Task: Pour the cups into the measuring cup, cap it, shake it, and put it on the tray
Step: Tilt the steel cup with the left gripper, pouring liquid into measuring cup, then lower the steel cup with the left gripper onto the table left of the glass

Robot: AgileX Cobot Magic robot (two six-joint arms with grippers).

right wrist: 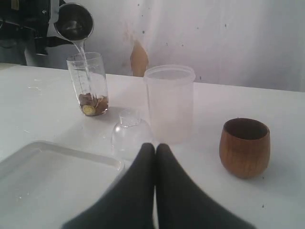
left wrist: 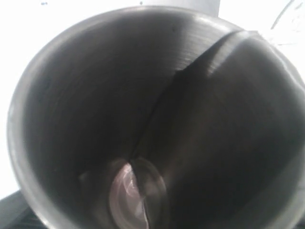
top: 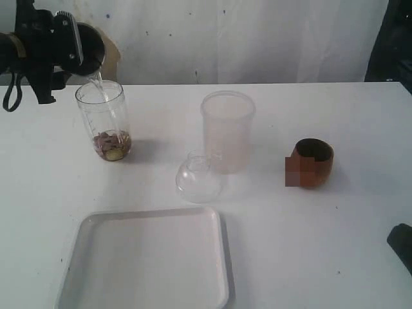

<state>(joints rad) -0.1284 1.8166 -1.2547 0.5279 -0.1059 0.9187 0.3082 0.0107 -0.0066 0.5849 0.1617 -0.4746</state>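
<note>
My left gripper (top: 61, 48) holds the steel tumbler (top: 90, 48), tipped over the clear measuring cup (top: 104, 120). A thin stream of clear liquid (top: 102, 87) runs from the tumbler's lip into it. Brown bits and a yellow piece lie at the measuring cup's bottom (right wrist: 93, 106). The left wrist view is filled by the tumbler's inside (left wrist: 152, 119). The wooden cup (top: 313, 162) stands upright at the right (right wrist: 245, 147). The white tray (top: 149, 261) lies in front. My right gripper (right wrist: 155, 148) is shut and holds nothing, raised near the front right edge (top: 402, 243).
A cloudy frosted container (top: 227, 131) stands mid-table. A clear domed lid (top: 196, 175) lies in front of it, between it and the tray. A white curtain hangs behind the table.
</note>
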